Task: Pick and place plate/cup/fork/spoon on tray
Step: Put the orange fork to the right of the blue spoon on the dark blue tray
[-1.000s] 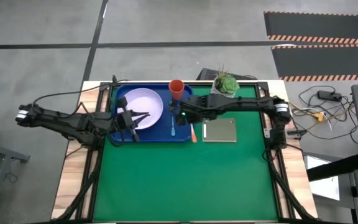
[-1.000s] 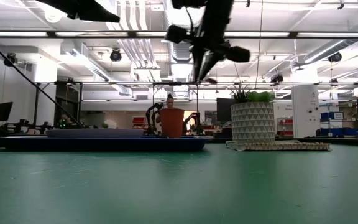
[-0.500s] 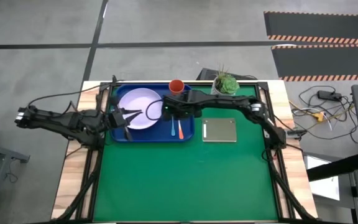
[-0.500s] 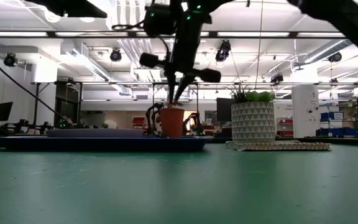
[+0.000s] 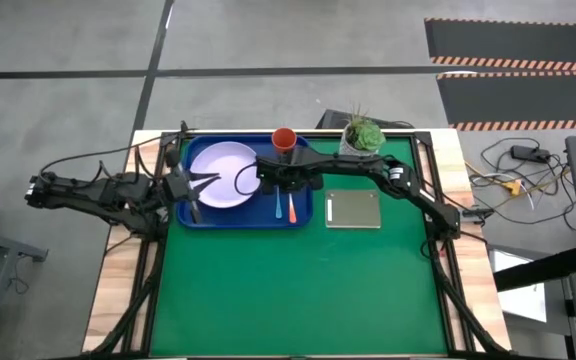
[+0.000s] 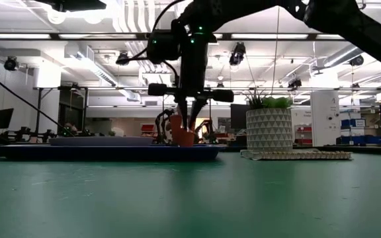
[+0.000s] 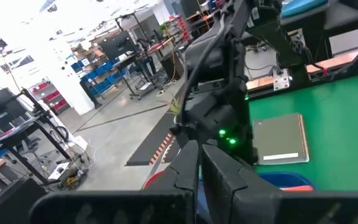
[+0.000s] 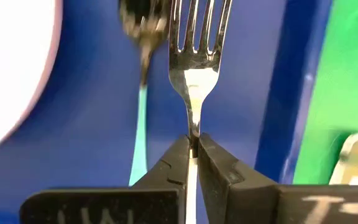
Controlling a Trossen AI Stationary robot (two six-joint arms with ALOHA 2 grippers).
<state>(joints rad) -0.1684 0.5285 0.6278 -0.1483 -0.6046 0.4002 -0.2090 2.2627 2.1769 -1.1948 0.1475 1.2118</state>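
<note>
The blue tray (image 5: 258, 218) lies at the table's far left. On it are the pale plate (image 5: 223, 165), the orange-red cup (image 5: 284, 138) at its far right corner, and the blue-handled spoon (image 5: 279, 207). My right gripper (image 8: 192, 142) is over the tray's right part, between plate and rim, shut on the fork (image 8: 194, 56). The fork's orange handle (image 5: 291, 210) shows beside the spoon (image 8: 140, 155). My left gripper (image 5: 216, 178) hangs shut and empty over the plate's left part. My right gripper pinches the fork's thin metal neck (image 8: 192, 124), just behind the tines, between its two fingertips. The fingers come from above, pointing down. The tines point to the table's far edge, the handle to its near edge. Whether the fork touches the tray floor I cannot tell.
A grey-green square pad (image 5: 353, 210) lies on the green mat right of the tray. A white pot with a green plant (image 5: 364, 133) stands at the far edge, right of the cup. The mat's near half is free room.
My right gripper has carried the fork from above the tray's right rim toward the table's left, to over the tray beside the spoon, and has gone down from high above to just over the tray. My left gripper has drawn back toward the table's left edge.
</note>
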